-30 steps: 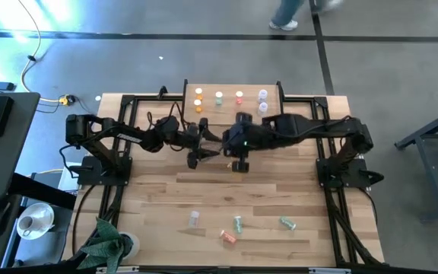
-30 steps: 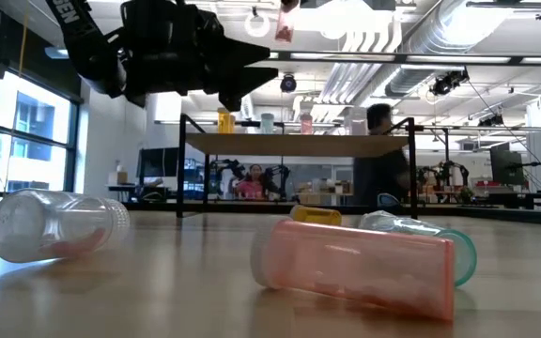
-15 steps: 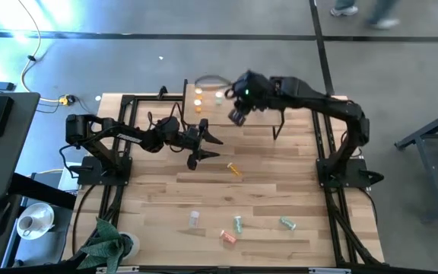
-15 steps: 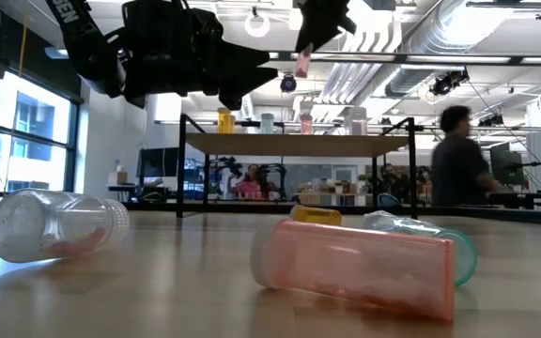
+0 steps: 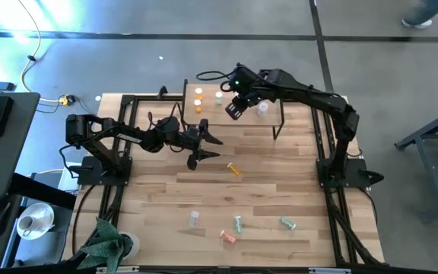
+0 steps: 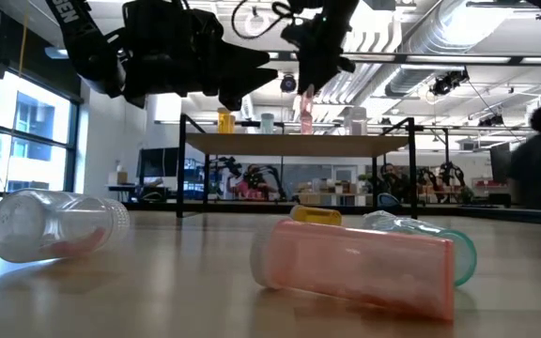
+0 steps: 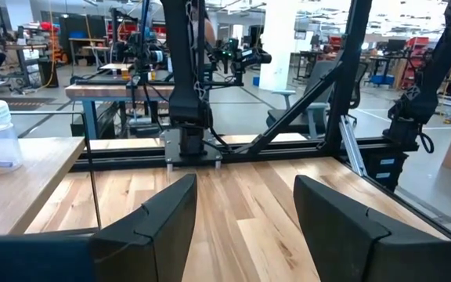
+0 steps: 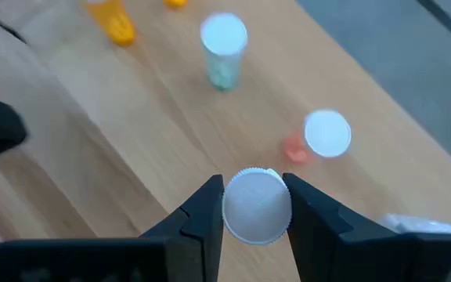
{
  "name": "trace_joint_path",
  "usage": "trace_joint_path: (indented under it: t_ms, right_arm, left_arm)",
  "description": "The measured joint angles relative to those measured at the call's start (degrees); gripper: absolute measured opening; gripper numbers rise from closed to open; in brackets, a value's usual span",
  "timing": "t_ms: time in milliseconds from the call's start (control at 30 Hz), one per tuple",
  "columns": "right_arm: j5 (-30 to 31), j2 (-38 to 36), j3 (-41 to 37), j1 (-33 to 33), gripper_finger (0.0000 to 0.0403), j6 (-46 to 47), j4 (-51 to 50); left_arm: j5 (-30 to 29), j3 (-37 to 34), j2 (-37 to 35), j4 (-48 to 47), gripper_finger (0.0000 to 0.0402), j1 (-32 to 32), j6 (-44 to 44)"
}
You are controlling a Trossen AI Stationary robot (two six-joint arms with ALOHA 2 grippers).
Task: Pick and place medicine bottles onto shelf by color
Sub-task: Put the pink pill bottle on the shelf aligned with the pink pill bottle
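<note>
— Where's my right tool (image 8: 257, 205)?
— Over the shelf (image 5: 268, 116), clamped on a pink bottle (image 6: 305, 111) by its white cap.
— And the left tool (image 7: 245, 215)?
— Fingers apart, empty, above the table (image 5: 158, 198).

The right hand (image 6: 305, 94) holds a pink bottle (image 6: 305, 111) over the shelf (image 6: 289, 144), beside upright bottles.

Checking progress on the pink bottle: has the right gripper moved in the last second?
Yes. The right gripper, shut on a pink bottle, went from mid-table beside the left gripper over the shelf, above its pink bottle spot.
</note>
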Motion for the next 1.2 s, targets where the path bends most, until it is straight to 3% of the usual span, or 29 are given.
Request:
trace_joint_path:
  t_ms: [533, 1200]
  right_arm:
    - [-0.75, 4.19, -0.02, 0.67, 0.0101, 3.72, -0.78]
    - [3.06, 4.3, -1.84, 0.67, 0.0101, 2.72, -0.69]
  left_arm:
    - [-0.02, -0.02, 0.0, -1.26, 0.0202, 0.0, 0.02]
    - [-0.02, -0.02, 0.0, -1.23, 0.0202, 0.0, 0.04]
